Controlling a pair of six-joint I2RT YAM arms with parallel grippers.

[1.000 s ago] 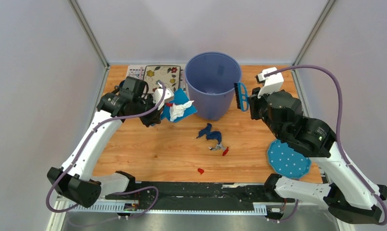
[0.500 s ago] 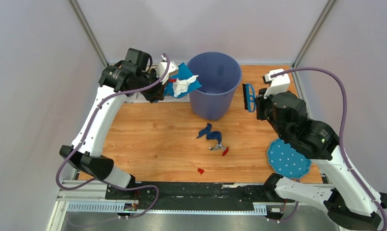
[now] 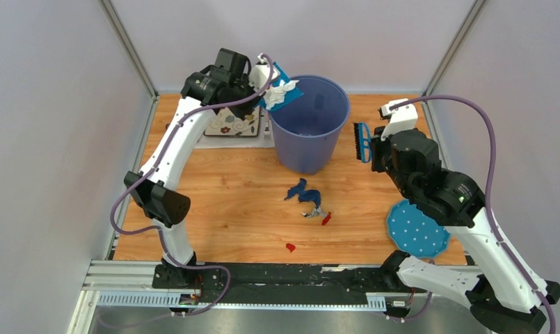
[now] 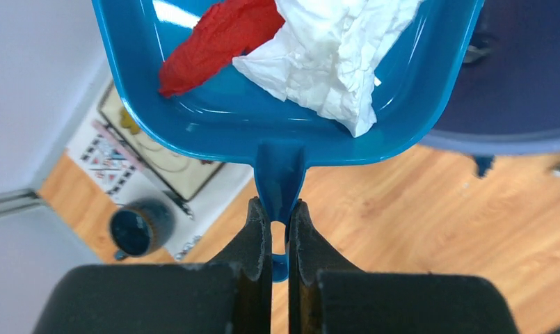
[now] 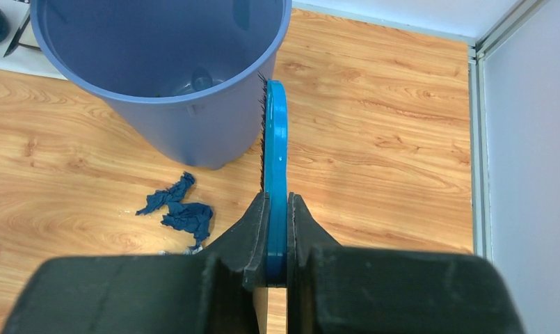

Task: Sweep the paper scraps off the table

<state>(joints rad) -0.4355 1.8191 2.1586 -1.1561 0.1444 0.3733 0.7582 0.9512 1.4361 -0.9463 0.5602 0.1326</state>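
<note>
The left gripper is pinched tight on the short handle of a blue plastic dustpan, raised at the back of the table. A crumpled red paper scrap and a crumpled white paper scrap lie in the pan, just beyond the fingers. The pan's far edge is cut off in the wrist view. From above, the pan sits at the left rim of the round blue-grey plastic bucket; whether it touches the rim cannot be told.

Under this arm lie a patterned white placemat, partly hidden, and a dark blue mug.

On the orange-brown wood-grain table, near of the bucket and well apart from both grippers, lie a dark blue paper scrap, a tiny silver-grey bit that is hard to make out, a small red scrap and another red scrap nearer the edge.

The right gripper is clamped on a blue plastic brush, held just right of the bucket with its bristles facing it. A round blue polka-dot plate is partly covered by the right arm.
</note>
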